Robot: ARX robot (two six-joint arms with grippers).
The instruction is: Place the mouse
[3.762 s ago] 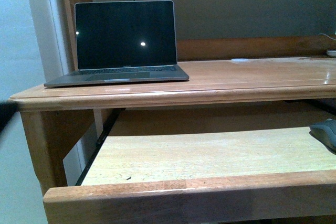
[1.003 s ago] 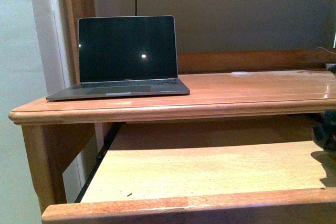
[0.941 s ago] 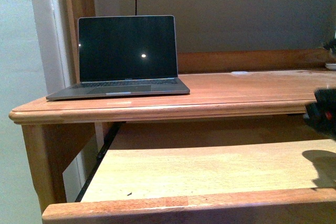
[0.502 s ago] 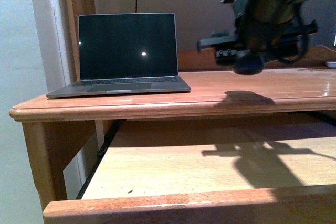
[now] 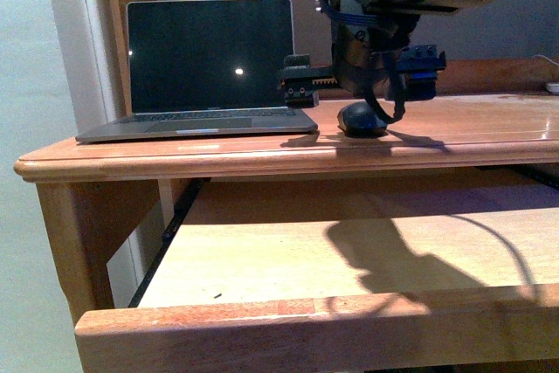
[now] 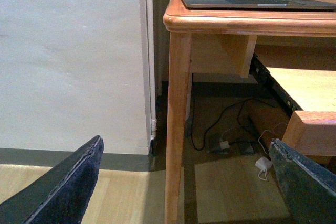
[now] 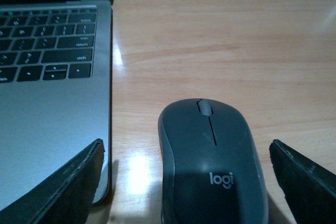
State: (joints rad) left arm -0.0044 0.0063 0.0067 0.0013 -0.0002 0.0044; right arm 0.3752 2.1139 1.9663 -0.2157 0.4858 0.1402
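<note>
Mouse (image 7: pixel 212 171) rests on the desk top (image 5: pixel 472 128), just beside the laptop (image 5: pixel 210 67). Its long axis runs parallel to the laptop's side edge. Right gripper (image 5: pixel 362 93) stands directly over it, fingers spread clear of both flanks, gripping nothing. Left gripper (image 6: pixel 185 148), likewise spread and empty, is well apart.

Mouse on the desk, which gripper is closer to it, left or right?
Right. The right gripper hangs directly over the mouse beside the laptop, fingers open on both sides. The left gripper is low, off the desk's left end.
</note>
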